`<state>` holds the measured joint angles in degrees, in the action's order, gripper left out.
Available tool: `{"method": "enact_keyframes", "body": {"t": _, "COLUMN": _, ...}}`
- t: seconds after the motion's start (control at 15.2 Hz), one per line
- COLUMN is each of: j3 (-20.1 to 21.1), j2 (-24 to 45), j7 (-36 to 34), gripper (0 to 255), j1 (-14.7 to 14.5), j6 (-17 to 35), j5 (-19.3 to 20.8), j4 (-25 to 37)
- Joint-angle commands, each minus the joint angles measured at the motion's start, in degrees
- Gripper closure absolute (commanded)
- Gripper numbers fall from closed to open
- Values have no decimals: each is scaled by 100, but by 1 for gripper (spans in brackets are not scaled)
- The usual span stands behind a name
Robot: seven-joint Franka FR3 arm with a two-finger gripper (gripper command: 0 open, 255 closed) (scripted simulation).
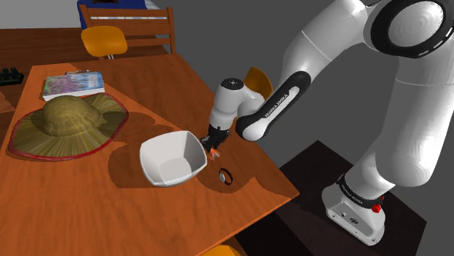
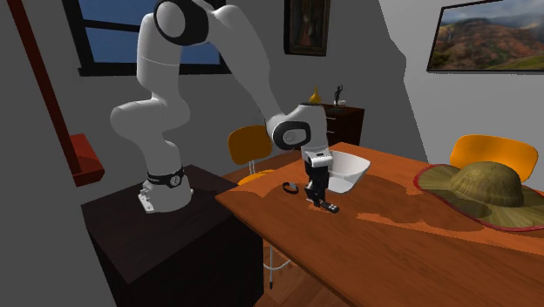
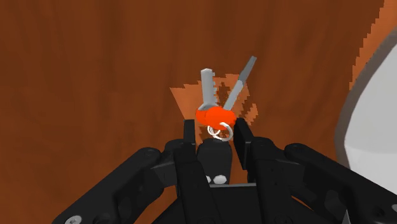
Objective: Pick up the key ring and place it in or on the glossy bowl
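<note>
Wrist view shows black fingers [image 3: 243, 143] clasping the key ring [image 3: 214, 116], two grey keys with orange heads, just beside the white angular bowl [image 1: 172, 158] on the wood-grain tabletop [image 1: 73, 207]; a woven hat [image 1: 67, 120] lies near the bowl.

**Grey room, wooden furniture**

A reddish-brown wooden worktop [image 1: 65, 211] stands among rounded orange chairs [image 2: 493, 150]. Plain grey walls [image 2: 392, 96] carry a dark-framed window [image 2: 113, 35] showing blue and a framed mountain landscape painting [image 2: 490, 35].

End effector [image 2: 319, 201] low over wooden table [image 2: 410, 235], white bowl [image 2: 350, 170] just beside, straw hat [image 2: 478, 185] beyond
</note>
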<state>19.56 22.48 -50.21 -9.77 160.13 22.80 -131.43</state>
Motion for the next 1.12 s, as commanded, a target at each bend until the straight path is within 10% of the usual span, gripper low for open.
{"method": "enact_keyframes", "body": {"t": 0.0, "j3": 112, "j2": -144, "j7": 85, "gripper": 255, "j1": 76, "j6": -114, "j5": -124, "j4": -29}}
{"method": "enact_keyframes", "body": {"t": 1.06, "j3": 783, "j2": -1263, "j7": 926, "gripper": 255, "j1": 572, "j6": -1120, "j5": -1261, "j4": -37}}
